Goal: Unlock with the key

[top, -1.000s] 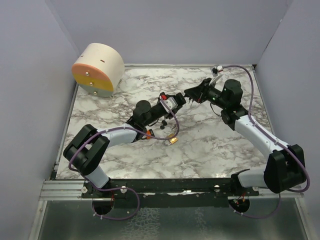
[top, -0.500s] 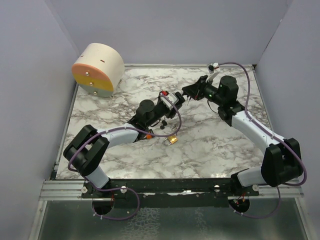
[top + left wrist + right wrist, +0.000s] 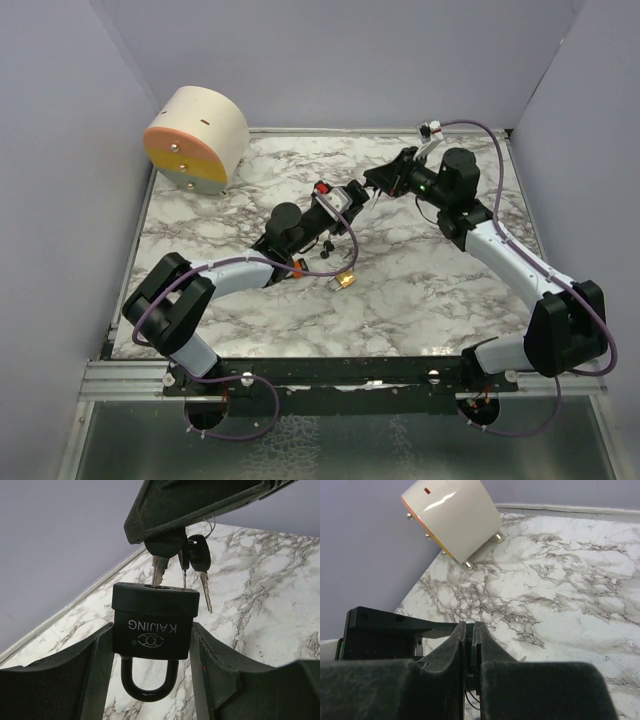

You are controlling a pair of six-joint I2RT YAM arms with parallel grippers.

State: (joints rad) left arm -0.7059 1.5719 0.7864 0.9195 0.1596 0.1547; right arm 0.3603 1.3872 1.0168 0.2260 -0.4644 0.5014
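While left gripper [image 3: 150, 647] clamps padlock [image 3: 152, 622], right gripper [image 3: 470, 630] pinches the seated key [image 3: 159, 571].
Likely rigid, slick metal: turn by key's head.

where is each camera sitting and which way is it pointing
Top external: above and behind the bases, looking down on the marble table; both whole arms show, left gripper tip to tip with right gripper.
Left wrist: on the left arm, looking along its fingers, which grip the padlock with the key in its top.
Right wrist: on the right arm, looking past its own shut fingers toward the cream drum.
Shared: top external and right wrist both show the drum.
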